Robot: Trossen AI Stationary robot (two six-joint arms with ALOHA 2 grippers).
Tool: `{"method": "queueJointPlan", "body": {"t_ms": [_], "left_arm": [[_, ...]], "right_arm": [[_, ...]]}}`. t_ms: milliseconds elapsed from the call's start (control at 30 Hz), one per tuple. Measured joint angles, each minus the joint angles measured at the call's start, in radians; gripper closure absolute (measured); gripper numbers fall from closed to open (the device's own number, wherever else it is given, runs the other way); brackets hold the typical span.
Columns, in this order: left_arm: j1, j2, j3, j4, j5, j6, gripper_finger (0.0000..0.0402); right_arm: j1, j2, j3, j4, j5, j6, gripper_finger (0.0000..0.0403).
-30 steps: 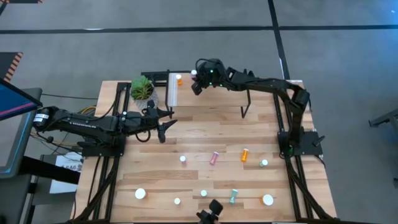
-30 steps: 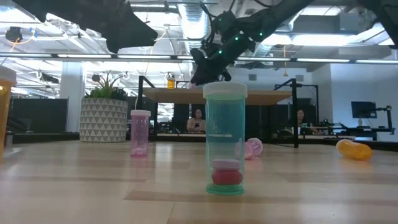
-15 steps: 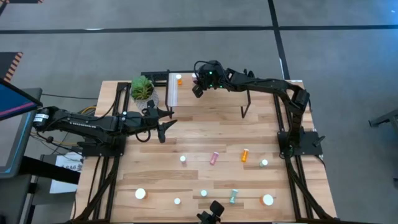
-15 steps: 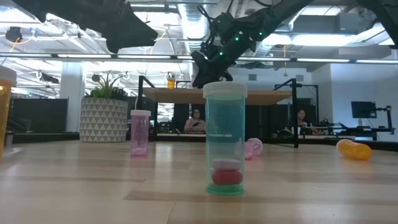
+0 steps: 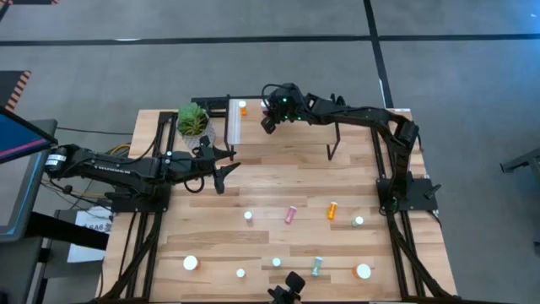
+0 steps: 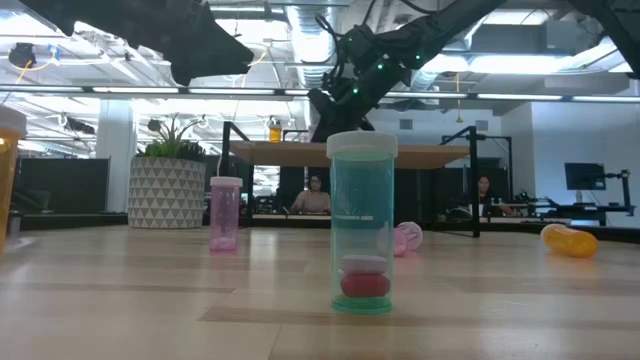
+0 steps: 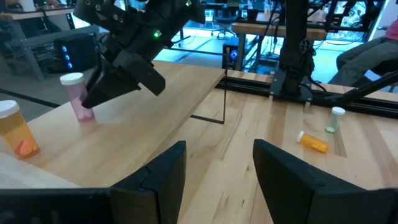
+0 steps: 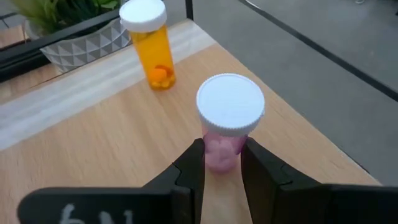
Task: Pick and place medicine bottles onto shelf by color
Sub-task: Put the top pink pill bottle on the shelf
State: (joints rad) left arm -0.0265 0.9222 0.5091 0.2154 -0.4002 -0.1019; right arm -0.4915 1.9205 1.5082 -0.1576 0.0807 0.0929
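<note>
1. Since a second ago the right gripper (image 8: 222,163) has lowered slightly; everything else keeps its place.
2. Its fingers are narrow, clamped on the body of a pink bottle (image 8: 227,119) that stands upright on the shelf, near the orange bottle and apart from it.
3. Waiting over the table's left part, the left gripper (image 7: 214,177) has its fingers standing apart with nothing between them.
4. Light wooden planks make up the table (image 5: 270,181), which stands on a grey floor crossed by dark lines.
5. Scattered on the near half are loose bottles: a pink one lying down (image 5: 291,214), an orange one lying down (image 5: 332,209), a teal one (image 5: 317,267) and several seen only as white caps from above.
6. A potted plant (image 5: 192,121) sits at the far left corner beside the shelf's white strip (image 5: 234,122).
7. Level across the table, an upright teal bottle (image 6: 362,222) with red pills fills the foreground, with an upright pink bottle (image 6: 225,213) behind it to the left.
8. Beyond the table is an open room with ceiling lights, desks and two seated people (image 6: 316,196).
9. From above, the held bottle is partly hidden under the right wrist.
10. An orange bottle (image 6: 8,180) is cut off at the low view's left edge.
</note>
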Motion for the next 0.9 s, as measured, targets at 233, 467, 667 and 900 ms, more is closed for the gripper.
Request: {"method": "queueJointPlan", "body": {"t_ms": [233, 467, 667, 900], "left_arm": [[0.0, 0.0, 0.0, 0.0, 0.0, 0.0, 0.0227], [0.0, 0.0, 0.0, 0.0, 0.0, 0.0, 0.0227], [0.0, 0.0, 0.0, 0.0, 0.001, -0.008, 0.0227], [0.0, 0.0, 0.0, 0.0, 0.001, -0.012, 0.0227]], "right_arm": [[0.0, 0.0, 0.0, -0.008, 0.0, -0.01, 0.0299], [0.006, 0.0, 0.0, -0.012, 0.0, -0.011, 0.0272], [0.007, 0.001, 0.0, -0.021, 0.0, 0.01, 0.0206], [0.006, -0.032, 0.0, -0.089, 0.038, 0.012, 0.0171]]}}
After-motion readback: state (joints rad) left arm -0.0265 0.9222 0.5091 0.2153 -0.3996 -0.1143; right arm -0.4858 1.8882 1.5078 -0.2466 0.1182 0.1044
